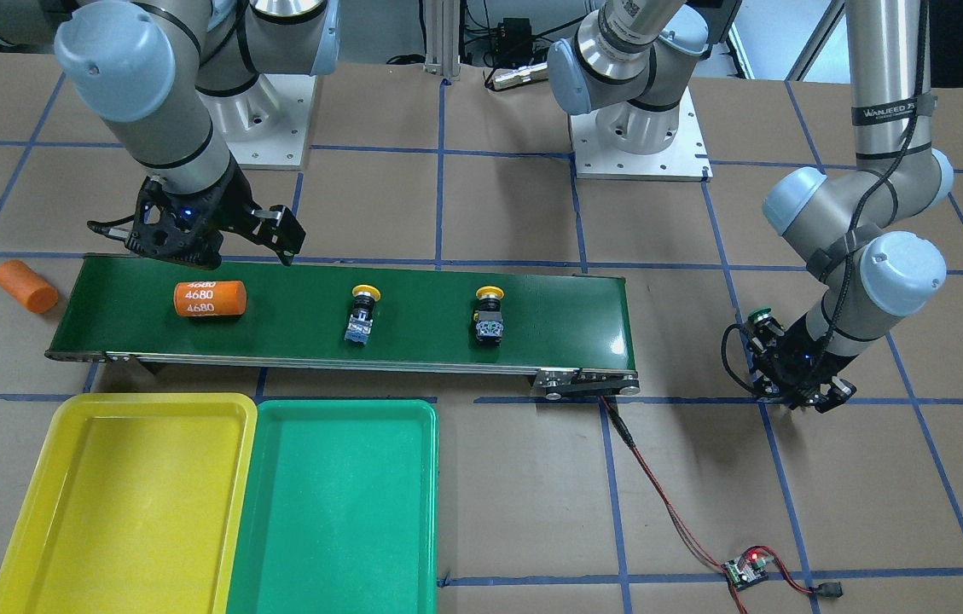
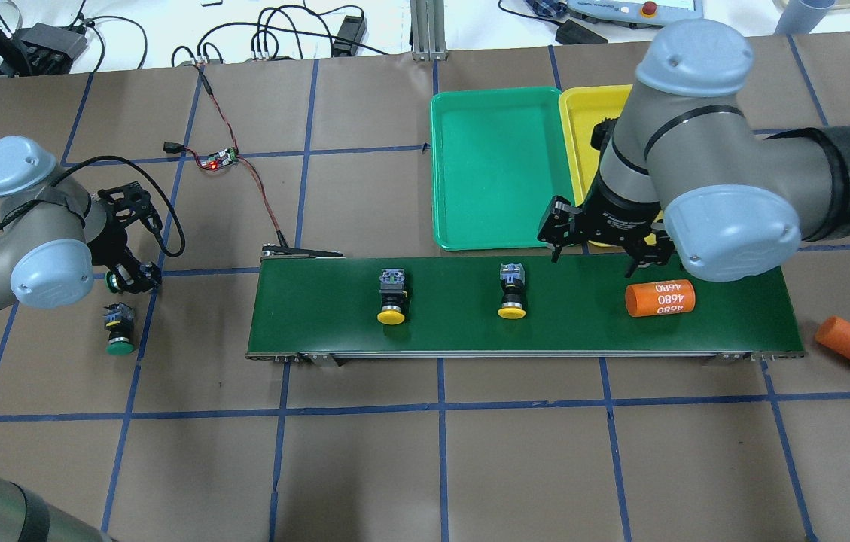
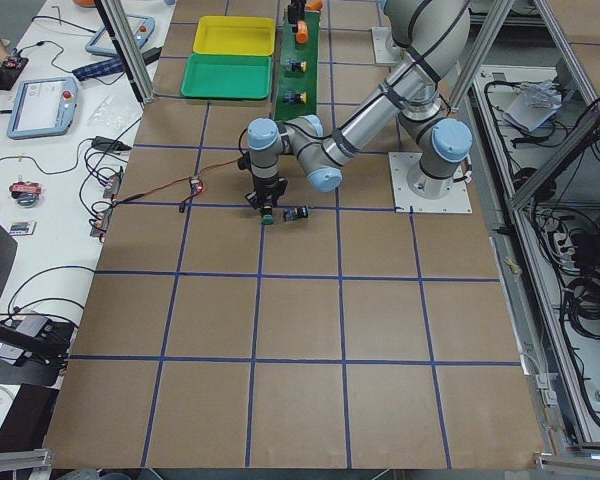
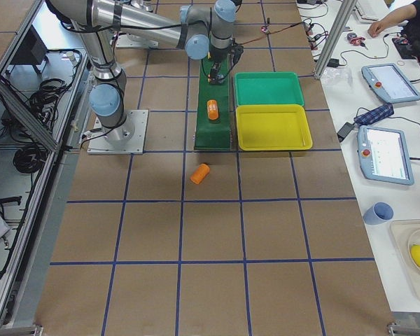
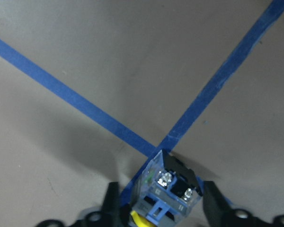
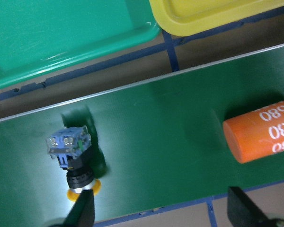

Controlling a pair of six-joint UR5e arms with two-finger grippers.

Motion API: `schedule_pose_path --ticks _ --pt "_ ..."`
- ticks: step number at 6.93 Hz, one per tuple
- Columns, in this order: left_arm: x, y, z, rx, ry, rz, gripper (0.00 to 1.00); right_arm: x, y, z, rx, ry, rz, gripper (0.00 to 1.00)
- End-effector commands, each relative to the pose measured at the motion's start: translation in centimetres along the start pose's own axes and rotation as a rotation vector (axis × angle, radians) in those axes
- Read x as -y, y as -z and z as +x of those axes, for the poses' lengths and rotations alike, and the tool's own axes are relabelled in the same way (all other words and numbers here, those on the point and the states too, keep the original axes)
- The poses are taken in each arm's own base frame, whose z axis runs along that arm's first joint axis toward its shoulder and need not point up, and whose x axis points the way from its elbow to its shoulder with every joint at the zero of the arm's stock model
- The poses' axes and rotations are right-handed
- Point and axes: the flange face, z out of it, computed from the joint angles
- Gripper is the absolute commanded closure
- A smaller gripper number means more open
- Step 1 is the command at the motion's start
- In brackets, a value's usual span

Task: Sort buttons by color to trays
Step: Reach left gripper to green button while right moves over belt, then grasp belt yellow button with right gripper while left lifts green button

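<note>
Across the paper-covered worktop, a dark-green conveyor belt runs between two arms. The yellow tray and green tray sit side by side on its far side, neither holding a button yet. At the right, the right end effector hangs spread wide over the belt, near an orange cylinder marked 4680. A yellow-capped button and a second yellow button lie on the belt, well apart. Off the belt's left end, the left end effector is closing on a green-capped button's switch body. A second green button lies near it on the worktop. The step in hand looks like feeding the first green button onto the belt. It is best laid on its side, mid-belt, clear of the yellow pair, with the fingers released only once it rests.
</note>
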Motion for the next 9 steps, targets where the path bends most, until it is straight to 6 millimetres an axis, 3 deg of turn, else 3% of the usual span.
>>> schedule_pose_path --ticks 1,2,4,5,7,8,9 --pt "1.2 3.5 -2.2 0.055 0.000 0.050 1.00 0.1 -2.4 -2.9 -0.009 0.026 0.013 0.00" --pt "2.7 6.4 -2.6 -0.005 0.076 0.060 1.00 0.4 -3.3 -3.2 -0.013 0.027 0.000 0.00" --pt "7.7 10.2 2.5 -0.089 0.378 0.115 1.00 0.8 -4.6 -3.3 -0.021 0.029 -0.023 0.00" --pt "9.7 11.3 5.8 -0.107 0.604 0.101 1.00 1.4 -6.0 -3.5 -0.031 0.028 -0.041 0.00" --pt "11.0 10.2 11.4 -0.163 1.014 0.042 1.00 2.0 -7.3 -3.5 -0.042 0.029 -0.053 0.00" --pt "13.2 10.6 14.1 -0.155 1.105 0.025 1.00 2.3 -7.7 -3.4 -0.053 0.035 -0.052 0.42" --pt "16.7 10.4 17.8 -0.147 1.226 0.001 1.00 2.4 -8.1 -3.4 -0.056 0.037 -0.059 0.74"
